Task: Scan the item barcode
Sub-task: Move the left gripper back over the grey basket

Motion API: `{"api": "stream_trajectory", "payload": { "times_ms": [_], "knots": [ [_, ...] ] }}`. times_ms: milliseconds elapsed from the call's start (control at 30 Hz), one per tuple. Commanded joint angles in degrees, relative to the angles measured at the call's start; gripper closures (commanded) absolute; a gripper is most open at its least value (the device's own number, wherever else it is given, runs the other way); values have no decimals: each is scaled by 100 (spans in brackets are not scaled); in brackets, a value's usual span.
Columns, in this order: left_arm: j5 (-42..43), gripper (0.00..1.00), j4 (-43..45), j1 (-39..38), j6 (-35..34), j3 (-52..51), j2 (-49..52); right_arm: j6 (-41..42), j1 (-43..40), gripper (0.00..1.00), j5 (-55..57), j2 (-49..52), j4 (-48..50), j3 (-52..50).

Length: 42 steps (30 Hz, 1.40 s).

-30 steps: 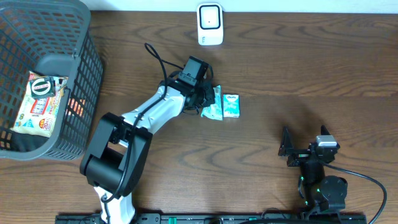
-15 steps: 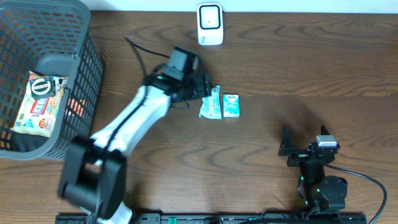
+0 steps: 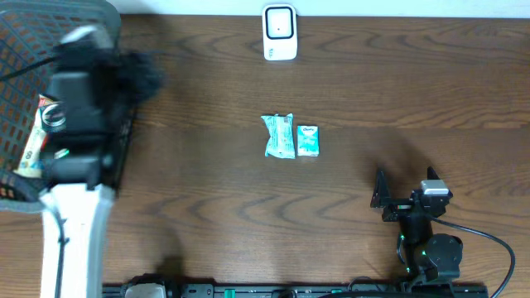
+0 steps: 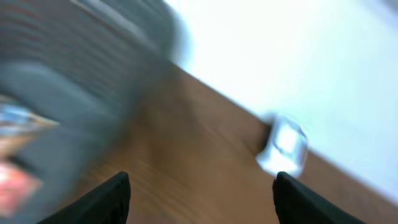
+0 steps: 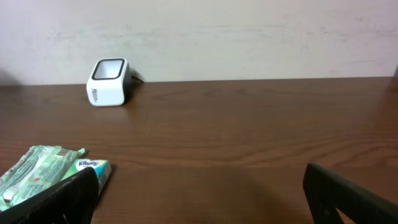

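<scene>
The white barcode scanner stands at the table's back edge, and the right wrist view shows the scanner too. A teal packet and a small Kleenex tissue pack lie side by side mid-table, apart from both grippers. My left gripper is a dark blur over the basket's right rim; in its wrist view the left gripper is open with nothing between its fingers. The right gripper rests at the front right, open and empty, with the teal packet to its left.
A grey mesh basket fills the far left and holds snack packets. The left wrist view is smeared by motion, showing the basket and the scanner as blurs.
My left gripper has opened, left the teal packet beside the tissue pack, and swung far left to the basket. The right arm has not moved.
</scene>
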Motion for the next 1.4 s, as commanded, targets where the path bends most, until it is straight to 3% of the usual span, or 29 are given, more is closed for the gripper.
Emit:
{"api": "stream_trajectory", "payload": {
  "times_ms": [0, 167, 233, 400, 633, 733, 967, 1233, 1367],
  "knots": [
    [-232, 28, -35, 863, 365, 142, -153, -68, -20, 1, 7, -31, -20, -9],
    [669, 28, -367, 1650, 570, 892, 223, -66, -20, 1, 7, -31, -20, -9],
    [614, 29, -782, 1775, 660, 1528, 605, -66, -20, 1, 7, -31, -20, -9],
    [-634, 28, -1937, 1906, 973, 3008, 1777, -68, -20, 1, 7, -31, -20, -9],
    [-2341, 28, -2203, 2087, 1338, 3071, 2887, -66, -20, 1, 7, -31, -20, -9],
    [-2350, 28, -2404, 2229, 1668, 3071, 3281, -68, -20, 1, 7, -31, -20, -9],
    [-2271, 28, -3023, 2529, 1707, 2929, 4089, -68, -20, 1, 7, -31, -20, -9],
    [-890, 28, -3329, 2597, 2664, 2850, 4736, -68, -20, 1, 7, -31, -20, -9],
    [-839, 28, -3324, 2590, 2787, 2638, 4911, -68, -20, 1, 7, -31, -20, -9]
  ]
}}
